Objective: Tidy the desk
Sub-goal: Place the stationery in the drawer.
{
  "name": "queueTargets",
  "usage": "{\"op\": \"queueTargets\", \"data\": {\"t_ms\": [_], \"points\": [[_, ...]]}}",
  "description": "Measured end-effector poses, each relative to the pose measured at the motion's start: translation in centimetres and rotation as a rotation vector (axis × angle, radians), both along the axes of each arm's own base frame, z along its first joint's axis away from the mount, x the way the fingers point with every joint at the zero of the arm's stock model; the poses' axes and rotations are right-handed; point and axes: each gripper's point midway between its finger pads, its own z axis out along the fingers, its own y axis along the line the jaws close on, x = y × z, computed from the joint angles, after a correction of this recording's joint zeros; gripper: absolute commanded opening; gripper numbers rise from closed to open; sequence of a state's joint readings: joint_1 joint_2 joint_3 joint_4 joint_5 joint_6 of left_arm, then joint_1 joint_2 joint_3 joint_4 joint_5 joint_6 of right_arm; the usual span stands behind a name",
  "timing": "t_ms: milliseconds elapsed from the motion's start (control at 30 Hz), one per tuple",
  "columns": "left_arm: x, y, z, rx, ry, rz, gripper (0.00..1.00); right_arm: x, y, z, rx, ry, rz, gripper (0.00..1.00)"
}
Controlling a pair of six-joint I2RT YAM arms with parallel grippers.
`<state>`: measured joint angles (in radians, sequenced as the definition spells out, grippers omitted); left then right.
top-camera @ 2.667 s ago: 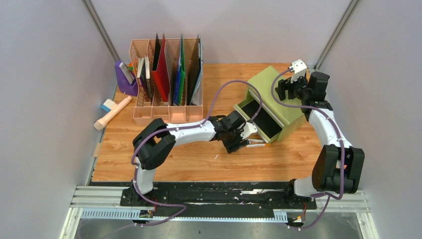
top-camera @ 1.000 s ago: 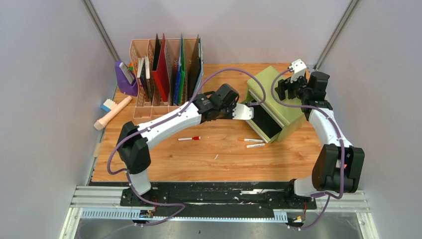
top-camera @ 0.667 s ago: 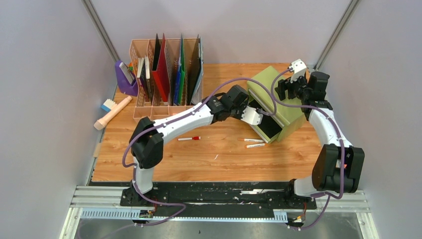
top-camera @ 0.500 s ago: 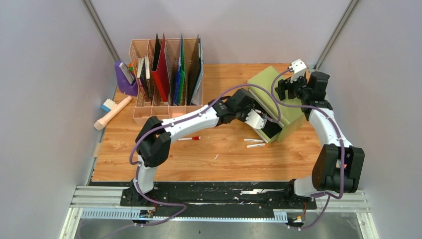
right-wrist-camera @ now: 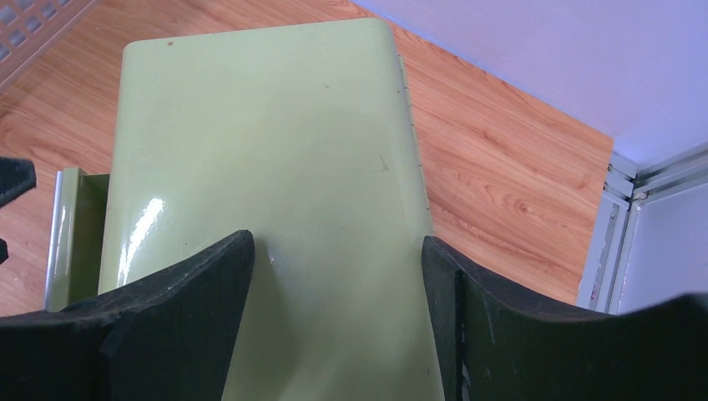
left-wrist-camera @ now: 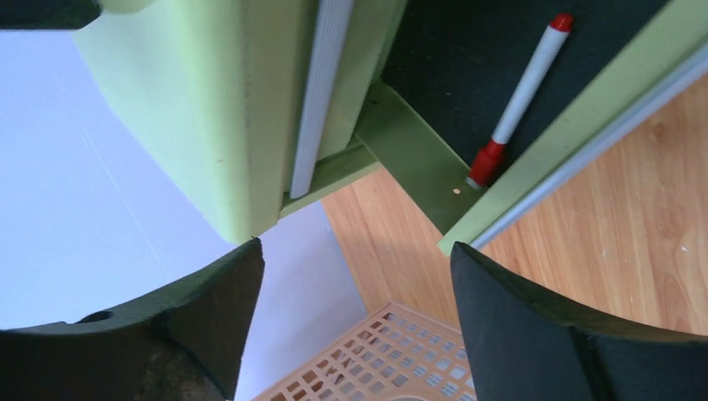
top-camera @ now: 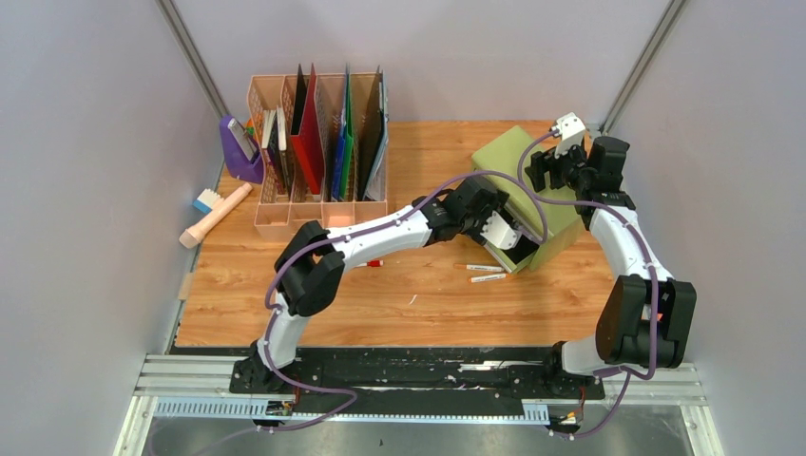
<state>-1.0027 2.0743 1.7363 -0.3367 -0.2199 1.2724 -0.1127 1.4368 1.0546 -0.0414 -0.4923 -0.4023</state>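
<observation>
The desk (top-camera: 399,304) holds a small green drawer cabinet (top-camera: 527,190) at the back right, its lower drawer (top-camera: 521,249) pulled out. My left gripper (top-camera: 504,233) hovers open over that drawer. In the left wrist view its jaws (left-wrist-camera: 355,276) are empty, and a white marker with red ends (left-wrist-camera: 522,92) lies loose on the drawer's black lining. My right gripper (top-camera: 544,173) stands open over the cabinet's top (right-wrist-camera: 275,167), fingertips (right-wrist-camera: 209,276) at or just above it. Two markers (top-camera: 487,273) lie on the desk before the drawer. A red-capped marker (top-camera: 374,263) peeks from under the left arm.
A peach file organizer (top-camera: 318,152) with folders stands at the back left, next to a purple tape dispenser (top-camera: 239,152). A brush with a peach handle (top-camera: 214,214) lies across the desk's left edge. A black rail (top-camera: 418,366) runs along the front.
My left arm rose from the desk by the cabinet and moved back over the open drawer, then its jaws opened; a marker now lies in the drawer. The right arm has not moved.
</observation>
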Motion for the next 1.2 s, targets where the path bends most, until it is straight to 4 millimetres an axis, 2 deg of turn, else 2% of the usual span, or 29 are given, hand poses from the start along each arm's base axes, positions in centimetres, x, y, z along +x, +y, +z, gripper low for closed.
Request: {"op": "queueTargets", "data": {"t_ms": [133, 233, 367, 533, 667, 867, 1000, 1100, 1200], "points": [[0.5, -0.2, 0.9, -0.051, -0.019, 0.031, 0.99, 0.0, 0.0, 0.0, 0.0, 0.0, 0.0, 0.74], [0.2, 0.7, 1.6, -0.07, -0.019, 0.058, 1.0, 0.0, 0.0, 0.0, 0.0, 0.0, 0.0, 0.74], [-0.5, 2.6, 2.9, -0.105, -0.01, 0.114, 1.0, 0.0, 0.0, 0.0, 0.0, 0.001, 0.0, 0.74], [-2.0, 6.7, 3.8, -0.125, 0.068, 0.213, 1.0, 0.0, 0.0, 0.0, -0.001, 0.001, 0.0, 0.74], [-4.6, 11.3, 2.7, -0.076, 0.192, 0.292, 1.0, 0.0, 0.0, 0.0, 0.0, 0.001, 0.001, 0.74], [-9.5, 19.5, -1.6, 0.049, 0.452, 0.418, 0.99, 0.0, 0.1, 0.0, 0.001, 0.002, 0.005, 0.74], [-11.5, 24.3, -4.7, 0.116, 0.591, 0.516, 0.98, 0.2, 0.2, 0.0, 0.003, 0.005, 0.013, 0.74], [-12.4, 26.4, -6.6, 0.149, 0.659, 0.558, 0.96, 0.3, 0.2, -0.1, 0.004, 0.007, 0.015, 0.74], [-13.0, 26.9, -7.6, 0.158, 0.709, 0.558, 0.94, 0.3, 0.2, -0.1, 0.004, 0.008, 0.015, 0.74]]}}
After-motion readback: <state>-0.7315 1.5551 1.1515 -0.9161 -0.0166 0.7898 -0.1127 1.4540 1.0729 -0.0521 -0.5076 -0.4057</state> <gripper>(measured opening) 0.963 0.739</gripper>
